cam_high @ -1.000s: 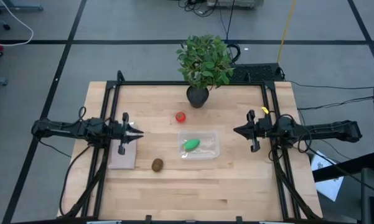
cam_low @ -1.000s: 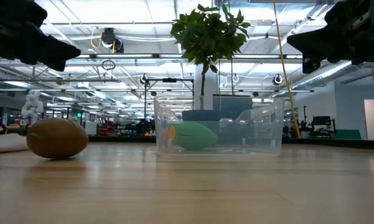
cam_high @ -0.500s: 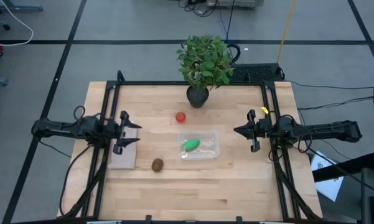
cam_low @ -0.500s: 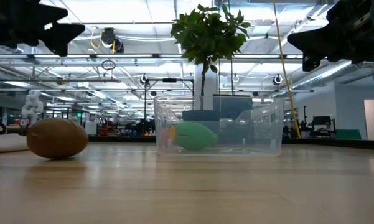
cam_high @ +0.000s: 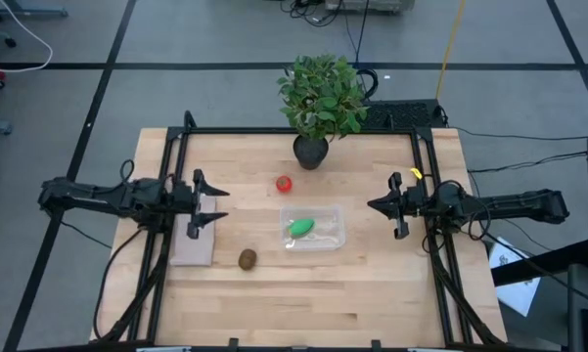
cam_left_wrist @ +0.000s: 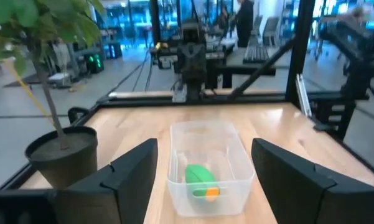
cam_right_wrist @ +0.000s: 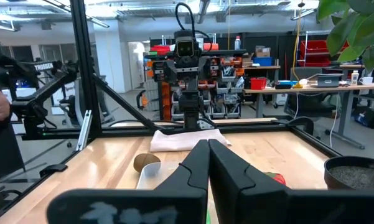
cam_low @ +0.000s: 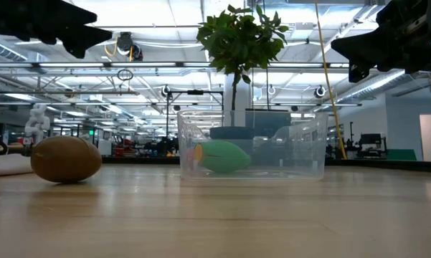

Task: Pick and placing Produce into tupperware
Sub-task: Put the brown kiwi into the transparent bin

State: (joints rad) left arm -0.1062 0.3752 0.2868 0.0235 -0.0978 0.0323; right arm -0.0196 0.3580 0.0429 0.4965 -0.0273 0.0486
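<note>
- My left gripper (cam_high: 211, 202) hangs over the table's 9 o'clock edge with its fingers spread wide and nothing between them; it is above the far end of the pale slab (cam_high: 194, 242).
- The brown kiwi (cam_high: 247, 259) lies on the bare wood at about 7 o'clock from the table's middle, just beside the slab and apart from the tupperware (cam_high: 314, 228).
- The red tomato (cam_high: 284, 183) sits at 11 o'clock from the tupperware, near the potted plant (cam_high: 321, 100) at the table's 12 o'clock edge.
- The tupperware stands near the table's middle with the green oblong piece (cam_high: 301, 228) inside it; my left wrist view shows an orange tip on that piece (cam_left_wrist: 202, 177).
- My right gripper (cam_high: 376, 205) waits at the 3 o'clock side, fingers pressed together on nothing, pointing at the tupperware.
- In my right wrist view, white lettering on a dark part at the near edge is too blurred for me to read, and my own fingers (cam_right_wrist: 205, 168) hide most of the tupperware and part of the tomato.
- In the low view the tomato is hidden, and the kiwi (cam_low: 65, 159) covers part of the slab.
</note>
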